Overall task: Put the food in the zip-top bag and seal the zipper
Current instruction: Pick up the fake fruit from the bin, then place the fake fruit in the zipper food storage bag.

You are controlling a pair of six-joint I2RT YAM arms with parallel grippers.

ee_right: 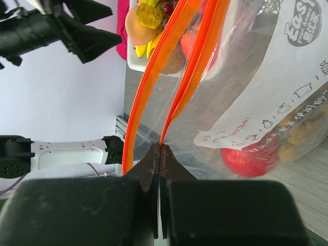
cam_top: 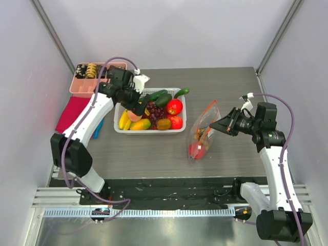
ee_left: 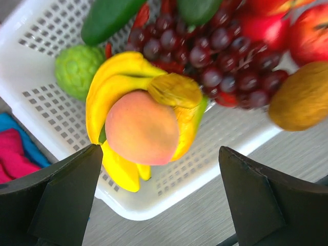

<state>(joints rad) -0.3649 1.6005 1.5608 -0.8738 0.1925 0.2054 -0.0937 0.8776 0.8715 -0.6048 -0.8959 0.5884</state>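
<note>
My left gripper (ee_left: 160,149) has its jaws spread wide and hangs over the near left corner of the white basket (ee_left: 41,46). In the left wrist view, a peach (ee_left: 141,133) lies directly below, between the two fingers, and neither finger touches it. It rests on a bunch of bananas (ee_left: 110,87), with dark grapes (ee_left: 215,56) beyond it, farther from the gripper.

My right gripper (ee_right: 159,154) has its jaws pressed together on the zipper (ee_right: 188,77), pinching one side of the orange strip. The bag (ee_right: 246,102) hangs away from these fingers with its bottom on the desk (cam_top: 154,154). Its mouth gapes, and the two orange edges part just above the fingers. A red fruit (ee_right: 246,159) sits at the bottom of the bag, with something tan-yellow beside it, blurred behind the print.

From above, the bag (cam_top: 202,133) stands just left of the right gripper (cam_top: 218,125). The left gripper (cam_top: 137,105) is well apart from it, but the basket is close to the bag.
</note>
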